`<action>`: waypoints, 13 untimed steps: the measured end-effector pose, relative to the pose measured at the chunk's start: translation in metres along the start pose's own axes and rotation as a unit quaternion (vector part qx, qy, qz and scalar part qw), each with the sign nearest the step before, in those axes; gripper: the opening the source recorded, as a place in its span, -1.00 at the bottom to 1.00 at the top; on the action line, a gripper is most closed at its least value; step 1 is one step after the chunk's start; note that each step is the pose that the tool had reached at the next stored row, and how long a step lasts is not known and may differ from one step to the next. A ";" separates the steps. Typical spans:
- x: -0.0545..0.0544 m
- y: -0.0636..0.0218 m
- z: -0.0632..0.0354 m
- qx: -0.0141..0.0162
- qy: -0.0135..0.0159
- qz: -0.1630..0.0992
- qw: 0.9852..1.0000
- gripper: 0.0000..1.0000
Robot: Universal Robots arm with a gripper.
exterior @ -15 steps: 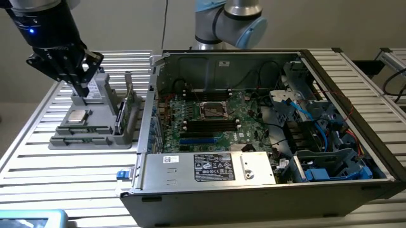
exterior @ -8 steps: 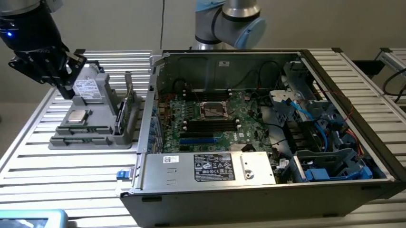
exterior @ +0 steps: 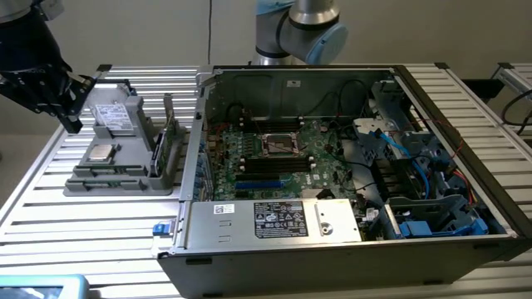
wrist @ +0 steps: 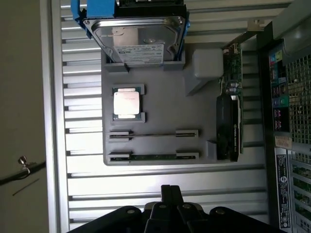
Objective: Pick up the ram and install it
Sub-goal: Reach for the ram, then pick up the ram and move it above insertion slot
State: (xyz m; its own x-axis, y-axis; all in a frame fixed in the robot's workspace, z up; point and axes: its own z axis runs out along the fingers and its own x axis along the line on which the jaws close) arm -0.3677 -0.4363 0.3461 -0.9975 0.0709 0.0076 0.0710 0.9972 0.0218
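The ram [wrist: 153, 156] is a thin green stick standing on edge in a slot of the grey parts tray [wrist: 160, 87], at the tray end nearest my fingers. My gripper [wrist: 165, 189] hovers above the slatted table just off that end of the tray, its two black fingers pressed together with nothing between them. In the exterior view my gripper [exterior: 71, 123] hangs high above the table by the tray's [exterior: 124, 180] near end. The open computer case [exterior: 349, 187] holds the green motherboard [exterior: 283, 156] with black memory slots [exterior: 275, 166].
On the tray also sit a silver hard drive [wrist: 138, 39], a CPU [wrist: 127, 103] and a taller green card with a black cooler [wrist: 228, 126]. The case wall [wrist: 286, 111] stands close beside the tray. A cable [wrist: 22, 167] lies off the table edge.
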 end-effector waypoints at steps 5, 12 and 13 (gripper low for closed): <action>0.001 0.0045 0.0041 0.000 0.000 -0.003 1.000 -0.79; 0.001 0.0046 0.0044 0.000 0.000 -0.004 1.000 -0.79; 0.001 0.0046 0.0044 0.000 0.000 -0.004 1.000 -0.79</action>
State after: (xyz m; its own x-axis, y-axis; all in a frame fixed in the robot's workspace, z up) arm -0.3688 -0.4315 0.3418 -0.9980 0.0632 0.0077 0.0634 0.9978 0.0215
